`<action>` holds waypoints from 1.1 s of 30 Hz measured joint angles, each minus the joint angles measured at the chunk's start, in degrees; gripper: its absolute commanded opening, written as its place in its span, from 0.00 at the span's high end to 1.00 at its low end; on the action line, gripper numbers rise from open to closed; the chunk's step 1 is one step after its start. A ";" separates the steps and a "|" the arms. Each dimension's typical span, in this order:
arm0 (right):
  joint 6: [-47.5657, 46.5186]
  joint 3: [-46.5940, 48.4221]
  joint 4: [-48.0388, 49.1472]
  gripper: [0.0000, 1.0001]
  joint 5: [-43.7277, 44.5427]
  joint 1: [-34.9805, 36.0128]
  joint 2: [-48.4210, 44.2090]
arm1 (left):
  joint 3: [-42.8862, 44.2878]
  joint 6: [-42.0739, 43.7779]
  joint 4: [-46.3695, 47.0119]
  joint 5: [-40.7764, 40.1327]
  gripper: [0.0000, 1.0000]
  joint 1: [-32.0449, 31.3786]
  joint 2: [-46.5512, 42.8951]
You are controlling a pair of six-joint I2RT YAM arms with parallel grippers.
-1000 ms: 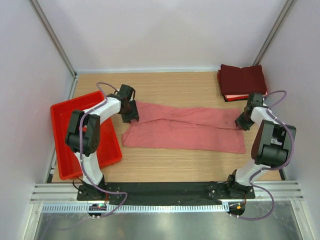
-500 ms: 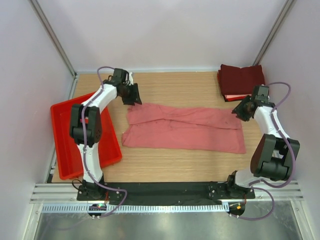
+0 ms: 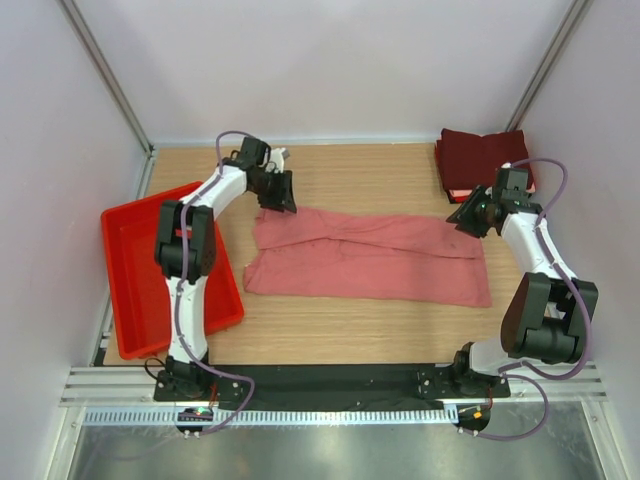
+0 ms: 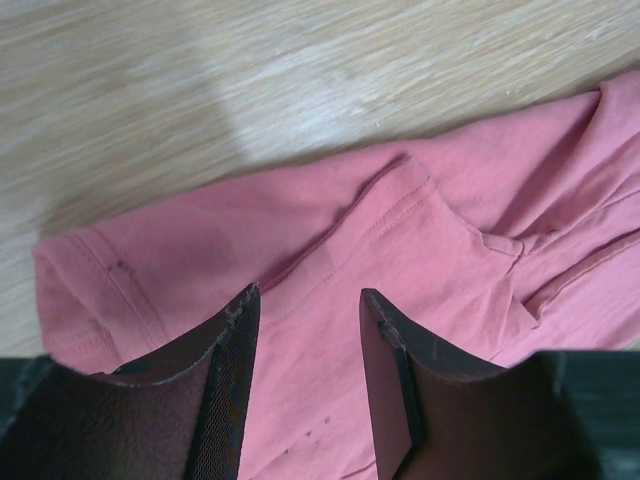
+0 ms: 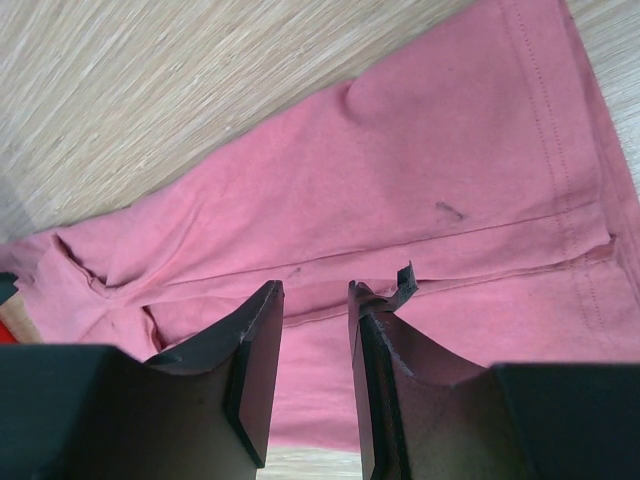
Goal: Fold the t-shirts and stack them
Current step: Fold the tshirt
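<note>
A salmon-pink t-shirt (image 3: 370, 256) lies folded lengthwise into a long strip across the middle of the table. It also shows in the left wrist view (image 4: 400, 240) and the right wrist view (image 5: 420, 180). A stack of dark maroon folded t-shirts (image 3: 485, 160) with a thin pale layer sits at the back right corner. My left gripper (image 3: 281, 198) is open and empty, raised over the strip's back left corner. My right gripper (image 3: 463, 216) is open and empty, raised over the strip's back right end, just in front of the maroon stack.
A red plastic tray (image 3: 135, 262) lies at the left edge of the table, beside the left arm. White walls with metal posts close in the back and sides. A black rail runs along the near edge.
Both grippers have let go of the front edge of the pink shirt's folded-over flap and risen away from it. The left one moved back and right, the right one back and left. The shirt lies still.
</note>
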 measured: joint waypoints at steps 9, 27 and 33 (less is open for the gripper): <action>-0.22 0.00 0.44 0.60 -1.27 0.00 0.22 | 2.93 2.75 -2.01 0.28 0.57 -1.09 5.07; -0.48 0.00 0.42 0.60 -1.36 0.00 0.24 | 1.09 4.15 -3.52 -2.34 0.65 -4.92 2.34; -0.52 0.00 0.42 0.60 -1.70 0.00 0.24 | -0.50 4.13 -3.61 -3.61 0.72 -5.84 0.92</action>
